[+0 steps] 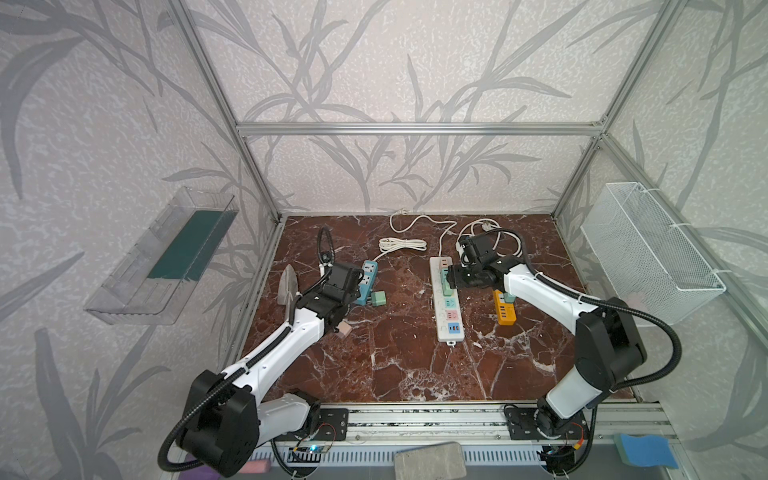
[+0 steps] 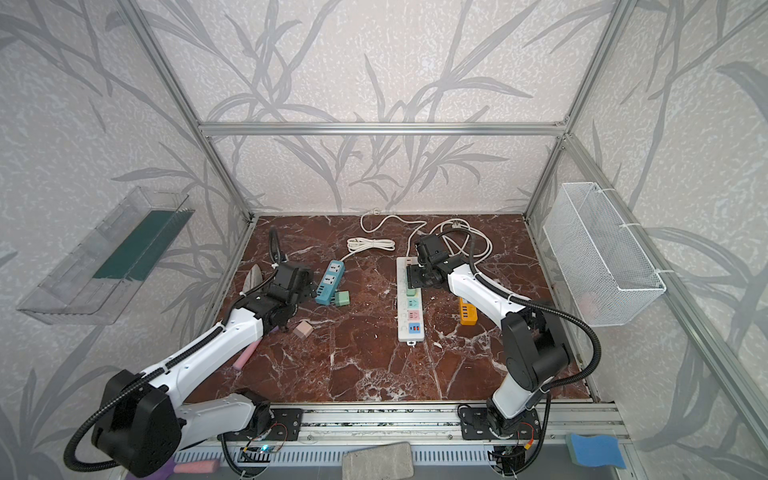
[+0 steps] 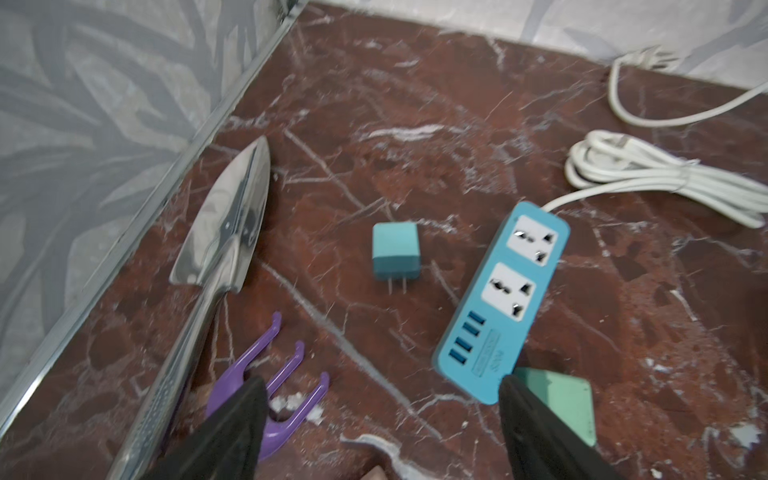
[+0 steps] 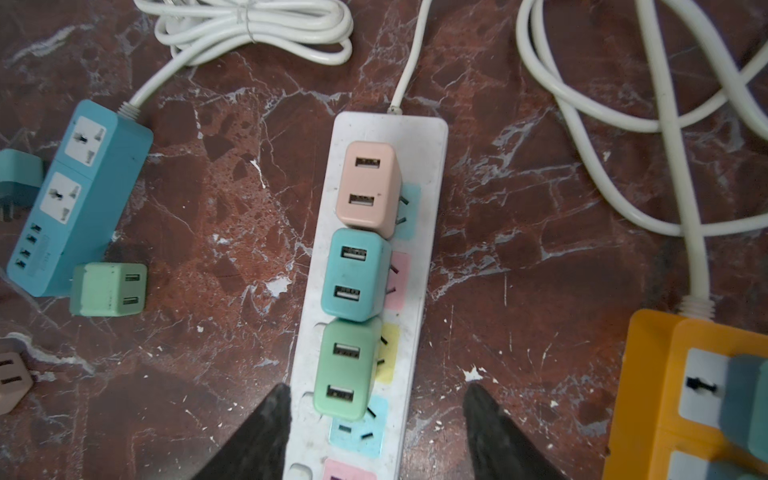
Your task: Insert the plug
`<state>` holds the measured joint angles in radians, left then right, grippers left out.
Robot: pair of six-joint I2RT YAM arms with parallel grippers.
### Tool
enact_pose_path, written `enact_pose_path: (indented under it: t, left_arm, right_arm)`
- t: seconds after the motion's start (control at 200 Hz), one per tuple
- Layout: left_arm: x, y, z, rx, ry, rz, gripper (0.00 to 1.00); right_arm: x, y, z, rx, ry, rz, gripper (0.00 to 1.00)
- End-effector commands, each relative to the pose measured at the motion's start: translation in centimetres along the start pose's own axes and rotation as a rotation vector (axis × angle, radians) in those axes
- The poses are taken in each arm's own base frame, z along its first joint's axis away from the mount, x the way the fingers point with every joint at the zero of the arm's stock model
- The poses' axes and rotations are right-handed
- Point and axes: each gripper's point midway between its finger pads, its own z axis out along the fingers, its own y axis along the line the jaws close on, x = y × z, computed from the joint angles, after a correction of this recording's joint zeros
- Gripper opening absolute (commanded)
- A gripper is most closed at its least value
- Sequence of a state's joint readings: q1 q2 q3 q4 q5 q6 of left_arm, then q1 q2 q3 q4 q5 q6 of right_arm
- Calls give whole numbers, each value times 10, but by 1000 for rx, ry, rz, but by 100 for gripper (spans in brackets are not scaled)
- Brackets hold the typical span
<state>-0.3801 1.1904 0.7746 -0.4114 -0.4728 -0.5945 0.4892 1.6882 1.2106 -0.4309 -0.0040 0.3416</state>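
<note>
Marble tabletop: teal plug toward left edge, prongs facing left gripper.
Nearer arm: left; spread, empty.
Elsewhere: right gripper spread, empty, astride white strip.

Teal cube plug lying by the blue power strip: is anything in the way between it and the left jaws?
Nothing visible. Only bare red marble tabletop lies between the left gripper, jaws open, and the teal cube plug. The purple plastic claw and the blue power strip lie off to the sides.
</note>
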Motion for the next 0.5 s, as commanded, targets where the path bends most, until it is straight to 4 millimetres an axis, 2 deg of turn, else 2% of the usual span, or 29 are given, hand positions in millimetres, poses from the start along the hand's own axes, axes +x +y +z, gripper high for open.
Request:
enact_pose_path:
  t: [0.0,0.14,0.255,0.375,0.44,0.46,0.495]
  left_arm:
    - [39,15,5,-20,140,-82,87]
    - [56,24,15,-53,202,-119,86]
    - [55,26,16,-66,205,-122,86]
    - [49,25,13,-58,188,-126,86]
    - [47,25,13,-58,183,-128,86]
    - [47,25,13,-62,183,-126,86]
    - [47,26,13,-66,182,-122,86]
  right_arm:
    - [9,-6,14,34,49,-21,65]
    - [25,-15,24,50,38,-5,64]
    - [34,-5,28,-18,80,-10,65]
    - [26,17,19,-130,67,-13,65]
    - [23,22,14,-150,72,-15,65]
    - [15,24,3,-154,43,-20,65]
    - [10,20,-3,-129,26,-20,65]
